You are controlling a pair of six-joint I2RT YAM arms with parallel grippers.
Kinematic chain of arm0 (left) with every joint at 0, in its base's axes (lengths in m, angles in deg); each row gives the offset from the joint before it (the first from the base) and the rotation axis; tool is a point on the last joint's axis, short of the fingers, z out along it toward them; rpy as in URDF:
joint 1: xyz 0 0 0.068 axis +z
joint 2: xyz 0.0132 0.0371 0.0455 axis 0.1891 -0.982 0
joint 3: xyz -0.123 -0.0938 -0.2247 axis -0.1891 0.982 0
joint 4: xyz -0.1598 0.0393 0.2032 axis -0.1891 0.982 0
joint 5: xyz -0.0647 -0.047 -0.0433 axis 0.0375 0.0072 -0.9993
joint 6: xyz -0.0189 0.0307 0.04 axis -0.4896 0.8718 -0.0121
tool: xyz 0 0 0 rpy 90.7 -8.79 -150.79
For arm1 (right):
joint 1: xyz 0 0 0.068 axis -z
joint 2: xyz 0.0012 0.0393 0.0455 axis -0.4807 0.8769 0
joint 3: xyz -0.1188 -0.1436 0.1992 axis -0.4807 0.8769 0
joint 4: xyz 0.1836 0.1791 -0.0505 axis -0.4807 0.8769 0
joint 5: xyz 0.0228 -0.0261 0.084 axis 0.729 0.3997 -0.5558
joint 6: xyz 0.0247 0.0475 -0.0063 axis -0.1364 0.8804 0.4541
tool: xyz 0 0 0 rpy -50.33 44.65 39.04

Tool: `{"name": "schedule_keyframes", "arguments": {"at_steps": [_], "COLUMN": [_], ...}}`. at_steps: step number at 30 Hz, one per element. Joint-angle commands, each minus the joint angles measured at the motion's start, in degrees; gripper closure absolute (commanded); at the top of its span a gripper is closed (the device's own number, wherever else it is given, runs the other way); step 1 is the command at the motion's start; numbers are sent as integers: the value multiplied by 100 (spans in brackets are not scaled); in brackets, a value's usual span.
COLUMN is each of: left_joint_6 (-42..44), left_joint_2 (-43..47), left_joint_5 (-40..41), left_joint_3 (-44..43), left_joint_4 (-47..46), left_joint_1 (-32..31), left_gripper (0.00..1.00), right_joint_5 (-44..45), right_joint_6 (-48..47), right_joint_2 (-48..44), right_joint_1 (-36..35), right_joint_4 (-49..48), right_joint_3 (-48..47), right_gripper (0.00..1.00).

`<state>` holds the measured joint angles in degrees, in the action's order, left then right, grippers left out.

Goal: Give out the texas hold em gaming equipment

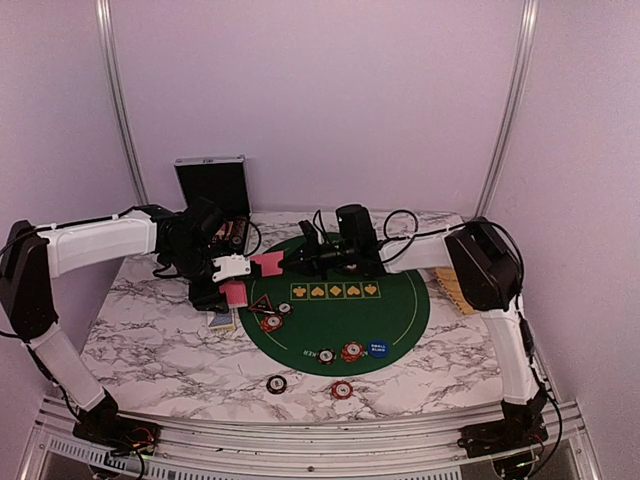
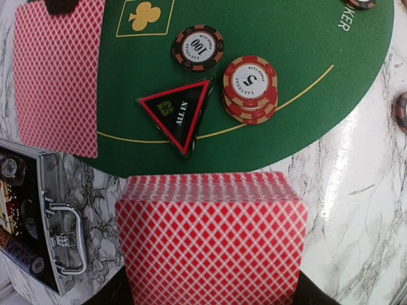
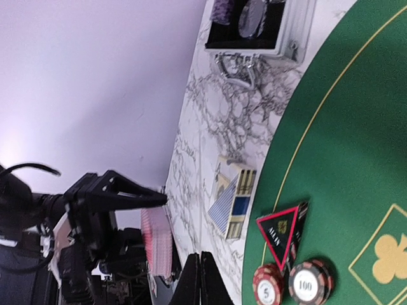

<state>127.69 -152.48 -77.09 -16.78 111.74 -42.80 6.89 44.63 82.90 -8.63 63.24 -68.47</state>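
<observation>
while the left tool (image 2: 213,295) clamps the pink-red deck (image 2: 210,248) at the bottom of its wrist view, the right tool (image 3: 200,279), pressed together, pinches one card (image 2: 57,76) at upper left over the green mat's (image 2: 286,38) edge; triangular marker (image 2: 180,114) and red chip stack (image 2: 250,89) sit centre frame.

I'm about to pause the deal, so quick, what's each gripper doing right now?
Left gripper: closed, holding the deck of cards.
Right gripper: closed, pinching a single card.
</observation>
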Motion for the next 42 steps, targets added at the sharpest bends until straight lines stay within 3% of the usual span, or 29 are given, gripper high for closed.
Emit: {"name": "schedule_keyframes", "arguments": {"at_steps": [1, 6, 14, 17, 26, 31, 36, 42], "left_joint_6": [-65, -98, -121, -135, -153, -151, -185, -324], "left_joint_2": [278, 292, 229, 196, 167, 166, 149, 88], "left_joint_5": [-129, -214, -253, -253, -261, -253, -229, -368], "left_joint_3": [21, -1, -34, -57, -85, -107, -119, -239], "left_joint_4": [196, 231, 264, 269, 281, 295, 296, 282], "left_joint_1": [26, 26, 17, 17, 8, -9, -18, -18], "left_gripper": [95, 95, 95, 95, 95, 95, 95, 96], "right_joint_5": [225, 490, 767, 872, 1423, 1856, 2227, 2052], "right_joint_6": [-211, -433, -572, -698, -1432, -1920, -2234, -2150], "right_joint_2": [578, 1046, 1532, 1662, 1514, 1198, 449, -483], "right_joint_1": [20, 1, -15, -10, -34, -88, -105, -155], "right_joint_4": [725, 1259, 1585, 1796, 2850, 3354, 3253, 2676], "right_joint_3": [-817, -1603, -2097, -2275, -2402, -2269, -1632, -559], "right_gripper": [100, 100, 99, 87, 71, 54, 28, 17]}}
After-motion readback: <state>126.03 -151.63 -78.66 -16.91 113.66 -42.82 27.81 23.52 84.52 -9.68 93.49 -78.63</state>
